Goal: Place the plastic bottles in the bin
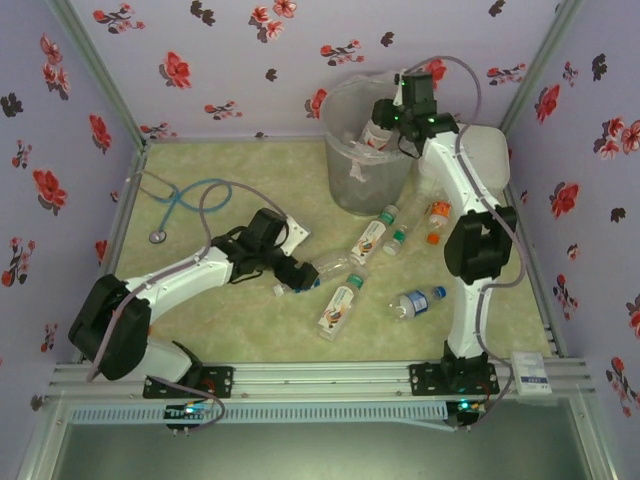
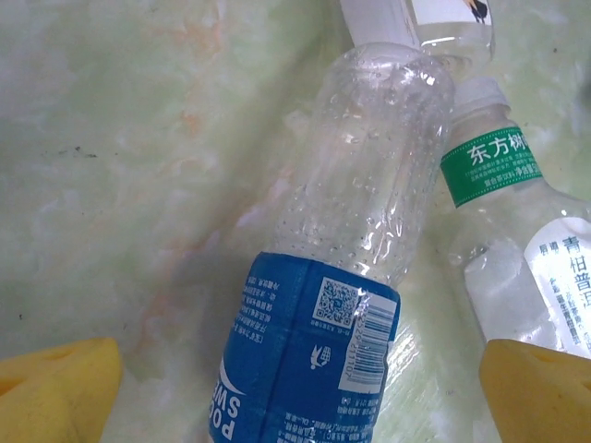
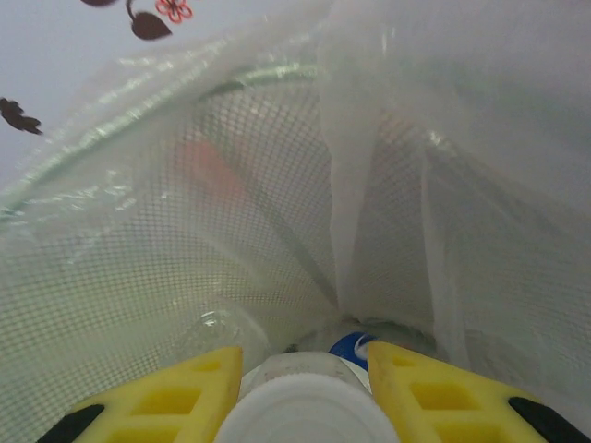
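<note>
Over the mouth of the tall round translucent grey plastic bin [image 1: 345,190], with its clear bag liner [image 3: 388,185]: right end effector [image 1: 388,125] is clamped on a clear plastic bottle with a red-and-white label [image 1: 377,133]. Grip is near its white cap [image 3: 305,411], yellow fingers [image 3: 166,397] snug on both sides. Bottle hangs within the bin's rim, not released yet.

Down at the bin's bottom I make out a blue cap [image 3: 351,346] and a clear bottle shape next to it. My read: at least a couple are already in. Exact count I can't tell through the liner.

Outside the bin, on the pale green counter [image 1: 220,330], I count six plastic bottles left, all on the bin's near side:
- two green-capped ones [image 1: 372,237] closest to the bin
- an orange-capped one [image 1: 433,218] beside them
- a blue-capped one [image 1: 415,302] and another green-capped one [image 1: 340,302] further out
- a clear bottle with a blue label [image 1: 325,267]

The clear bottle with a blue label looks like the left arm's target. Left end effector [image 1: 297,277] is wide open, holding nothing. The bottle's labelled end lies between its two fingers [image 2: 55,392], gaps on both sides. A bottle with a green-and-white label [image 2: 512,240] lies just beside it, possibly touching.

Judgement: more left than done. One drop in hand, six pickups to go.
</note>
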You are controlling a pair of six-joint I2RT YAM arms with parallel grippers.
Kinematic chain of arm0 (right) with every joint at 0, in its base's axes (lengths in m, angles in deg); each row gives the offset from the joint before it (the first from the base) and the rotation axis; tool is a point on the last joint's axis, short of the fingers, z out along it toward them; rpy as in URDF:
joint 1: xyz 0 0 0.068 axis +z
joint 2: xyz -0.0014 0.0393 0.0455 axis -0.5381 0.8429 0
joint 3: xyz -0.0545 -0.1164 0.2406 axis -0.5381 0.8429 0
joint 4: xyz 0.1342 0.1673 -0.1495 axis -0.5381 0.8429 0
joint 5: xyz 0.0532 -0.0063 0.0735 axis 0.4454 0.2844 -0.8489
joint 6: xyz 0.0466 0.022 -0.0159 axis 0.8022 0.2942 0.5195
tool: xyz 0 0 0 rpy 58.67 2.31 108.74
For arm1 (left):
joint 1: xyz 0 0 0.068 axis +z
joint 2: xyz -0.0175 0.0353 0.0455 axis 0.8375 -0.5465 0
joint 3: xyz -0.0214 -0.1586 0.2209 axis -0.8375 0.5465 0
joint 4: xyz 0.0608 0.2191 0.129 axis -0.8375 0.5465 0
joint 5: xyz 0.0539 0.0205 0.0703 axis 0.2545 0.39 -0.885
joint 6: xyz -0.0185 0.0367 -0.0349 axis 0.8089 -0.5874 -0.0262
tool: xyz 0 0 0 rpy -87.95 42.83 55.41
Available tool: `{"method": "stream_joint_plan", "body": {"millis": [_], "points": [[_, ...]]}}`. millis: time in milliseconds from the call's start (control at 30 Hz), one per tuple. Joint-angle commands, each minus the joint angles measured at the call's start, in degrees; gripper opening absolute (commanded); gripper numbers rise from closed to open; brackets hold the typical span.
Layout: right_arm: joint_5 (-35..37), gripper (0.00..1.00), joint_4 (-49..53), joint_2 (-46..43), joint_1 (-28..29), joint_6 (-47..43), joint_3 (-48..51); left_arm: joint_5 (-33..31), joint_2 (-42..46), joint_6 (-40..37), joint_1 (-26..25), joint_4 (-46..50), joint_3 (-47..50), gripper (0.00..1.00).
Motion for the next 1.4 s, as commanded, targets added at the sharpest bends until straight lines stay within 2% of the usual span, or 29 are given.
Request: {"method": "stream_joint_plan", "body": {"millis": [0, 100, 233, 300, 433, 600, 833, 1033, 1300, 1333, 1367], "points": [[-2.9, 0.0, 3.7, 3.7, 1.4, 0.7, -0.6, 0.1, -0.3, -2.6, -0.3, 2.5, -1.5, 1.0], [-3.1, 0.0, 4.1, 5.7, 1.6, 0.8, -1.1, -0.4, -0.4, -2.9, -0.3, 1.9, -1.5, 1.0], [-2.8, 0.07, 5.0, 7.3, 1.9, 0.8, -1.1, -0.5, -2.2, -3.8, -0.3, 2.3, -2.7, 1.0], [-2.7, 0.13, 5.5, 7.5, 2.0, 0.4, -1.5, -0.3, -3.0, -4.3, -0.3, 2.6, -3.5, 1.0], [-2.4, 0.34, 8.8, 7.4, 1.8, -0.9, -5.8, -0.2, -2.8, -5.3, -0.3, 2.9, -4.5, 1.0], [-2.0, 0.72, 15.6, 6.4, 1.7, -2.0, -15.0, -0.2, -1.9, -6.5, -0.3, 4.8, -5.8, 1.0], [-1.6, 0.99, 19.2, 0.4, 0.7, -2.4, -19.4, 1.1, -1.1, -8.5, -0.3, 8.3, -7.8, 1.0], [-1.1, 1.0, 21.8, -9.6, 0.1, -4.3, -14.8, -0.1, -2.0, -9.5, -1.3, 13.2, -9.0, 1.0], [-0.6, 1.0, 15.6, -32.1, -2.9, -0.3, 15.3, -3.7, -5.1, -9.5, -5.8, 18.6, -9.8, 1.0], [-0.6, 1.0, 14.6, -34.7, -3.5, 0.8, 19.1, -4.8, -5.8, -9.7, -6.2, 18.5, -9.6, 0.99], [-1.1, 1.0, 13.7, -37.1, -4.0, 2.0, 22.8, -5.5, -6.6, -9.5, -6.4, 18.1, -9.4, 0.94]]}}
